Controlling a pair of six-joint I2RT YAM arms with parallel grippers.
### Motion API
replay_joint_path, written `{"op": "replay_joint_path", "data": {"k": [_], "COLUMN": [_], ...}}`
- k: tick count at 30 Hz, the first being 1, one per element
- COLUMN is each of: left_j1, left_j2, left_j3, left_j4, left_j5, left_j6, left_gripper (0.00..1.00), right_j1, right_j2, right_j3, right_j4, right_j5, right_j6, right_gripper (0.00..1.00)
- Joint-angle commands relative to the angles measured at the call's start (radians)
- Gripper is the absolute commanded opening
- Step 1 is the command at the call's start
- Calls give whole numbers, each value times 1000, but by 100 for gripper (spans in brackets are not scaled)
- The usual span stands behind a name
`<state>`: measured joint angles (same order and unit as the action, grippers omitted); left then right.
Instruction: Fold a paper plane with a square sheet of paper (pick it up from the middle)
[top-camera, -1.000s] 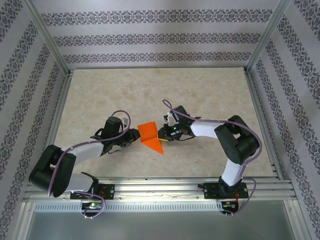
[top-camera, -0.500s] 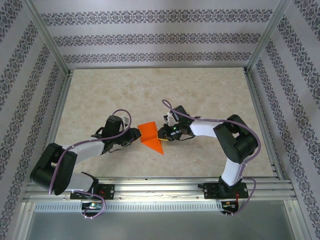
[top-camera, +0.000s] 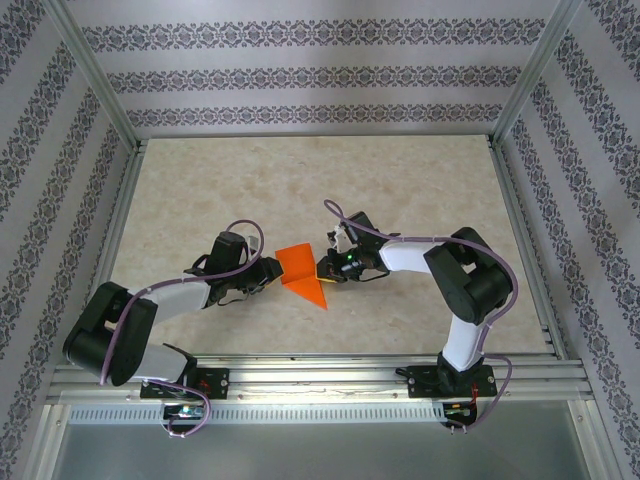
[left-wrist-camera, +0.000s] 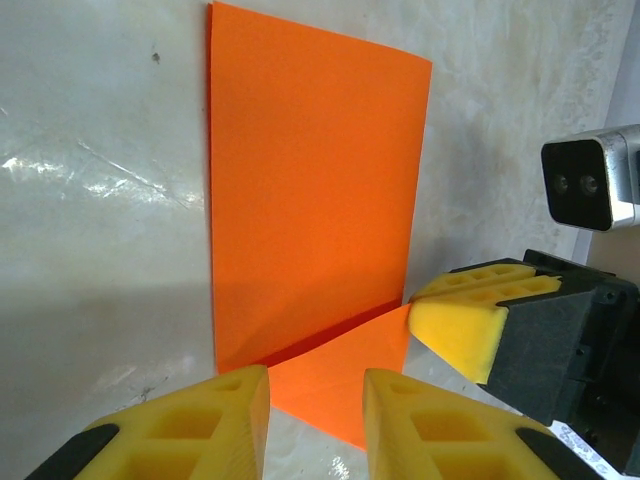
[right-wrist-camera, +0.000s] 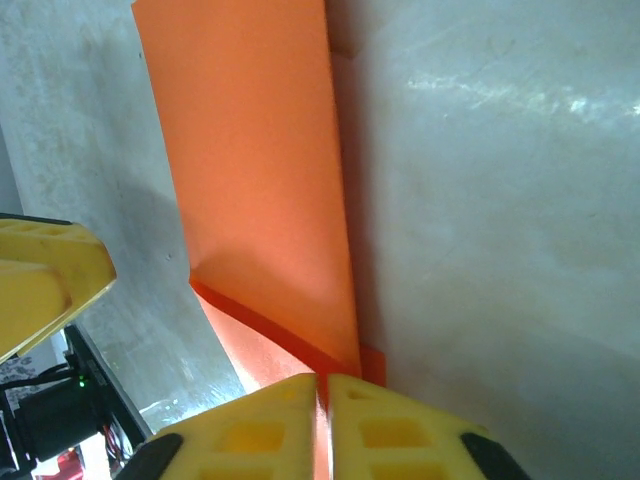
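- Orange paper sheet (top-camera: 300, 268) lies flat on the marbled tabletop (top-camera: 400, 180), near the middle of the near half, between the two arms.
- The sheet is partly folded. It is a long rectangle with one corner turned over into a triangular flap (left-wrist-camera: 345, 360), and in the top view that flap points toward the near edge.
- Around it there is bare tabletop, with a metal frame rail (top-camera: 330, 368) along the near edge and patterned walls (top-camera: 320, 75) on three sides.
- Both grippers crowd the sheet's two long sides. A purple cable (top-camera: 340, 222) loops above the right wrist, clear of the paper.
- Right gripper (right-wrist-camera: 323, 385): the yellow pads are pressed together with a sliver of orange in the seam, pinching the sheet's edge at the flap end.
- In the left wrist view, one of the right arm's fingers (left-wrist-camera: 455, 325) touches the paper's edge where the flap's fold line meets it. The right wrist's camera block (left-wrist-camera: 588, 180) sits just behind.
- Left gripper (left-wrist-camera: 312, 385): the fingers stand apart with a clear gap, not clamped on anything.
- The flap's corner lies in that gap. I cannot tell whether the pads touch it.
- The rest of the sheet extends away from both sets of fingertips.
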<state>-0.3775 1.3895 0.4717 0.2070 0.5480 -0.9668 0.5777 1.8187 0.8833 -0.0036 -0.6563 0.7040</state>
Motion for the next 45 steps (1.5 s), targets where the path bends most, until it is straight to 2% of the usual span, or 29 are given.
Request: {"op": "replay_joint_path", "data": {"k": [1,8,20,23,32,41,45], "left_j1": [7,7,7,7,7,6,5], "left_j2": [7,16,23,26,78,155,161], "left_j3": [16,31,104,100,126,127,117], "left_j4": [-1,-18,-187,-172,-166,-24,11], "left_j5": [14,6,-72,-73,-43,29,22], "left_j6": [-7,-7,46,38,29,-32,-52], "left_gripper": [32,35,45,46,49,48,48], "right_j1": [-4,-14,-38,-48,-62,-70,-72], "right_j2": [-1,-49,-79,-84,-96,-101,-98], "right_j3": [-1,-23,-79,-102,-131,-154,-165], "right_j4": [20,45,155,236,290,335,369], "right_j5": [-17,-38,-101,-137,-151,-158,-170], "right_j6": [-6,-5,48,93,122,143,163], "right_gripper": [10,7,4,3,1,0,0]}}
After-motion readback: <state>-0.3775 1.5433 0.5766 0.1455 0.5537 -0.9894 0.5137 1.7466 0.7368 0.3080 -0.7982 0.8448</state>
